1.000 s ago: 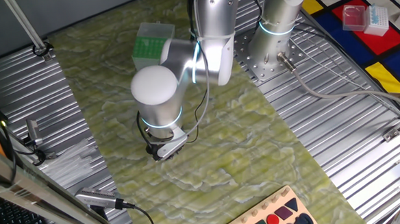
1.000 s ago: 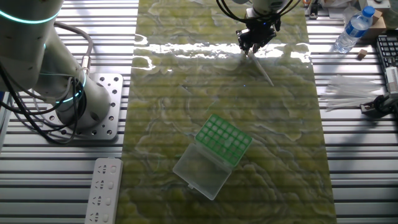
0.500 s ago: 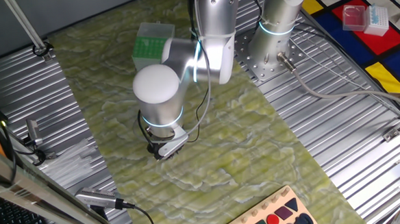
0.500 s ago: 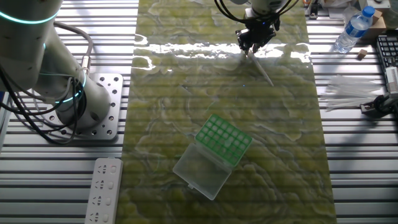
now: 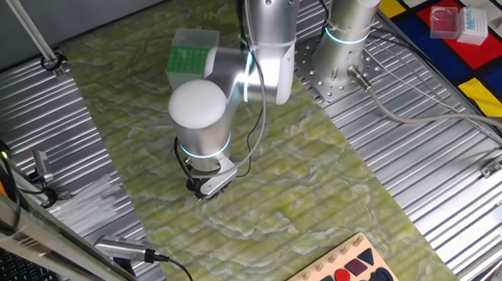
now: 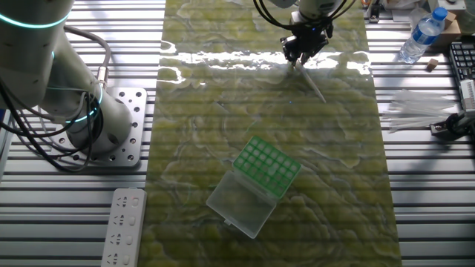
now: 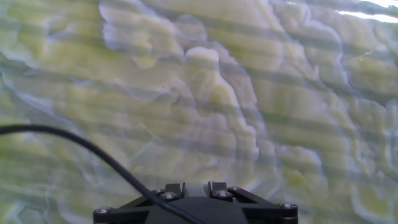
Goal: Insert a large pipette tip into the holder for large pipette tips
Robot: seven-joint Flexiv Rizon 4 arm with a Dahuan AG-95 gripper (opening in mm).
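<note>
From one fixed view: arm folded over the green marbled mat point(image 5: 322, 188), gripper point(image 5: 209, 187) low, just above the cloth, fingers pointing down. Behind the elbow, the holder for large pipette tips point(image 5: 186, 56) — green top peeking out, well apart from the hand. Red box point(image 5: 445, 20) and blue-and-white box point(image 5: 476, 25) off on the checkered board, out of play.

From the other fixed view: gripper point(image 6: 295, 59) at the far end of the mat, and there, slanting down from the fingers toward the cloth — the large pipette tip point(image 6: 313, 82), thin and pale, upper end at the fingertips, lower end apparently on or just above the mat. Looks pinched by its wide end, probably so the narrow end goes first into a hole. Holder point(image 6: 267, 166) near the middle, clear lid flipped open beside it, grid of holes bare and ready. Water bottle point(image 6: 422, 35) off to the side.

From the hand view: only mat, a black cable point(image 7: 93, 155), the base of the gripper. Fingers set close, seemingly clamped on the tip; tip itself not visible here.
</note>
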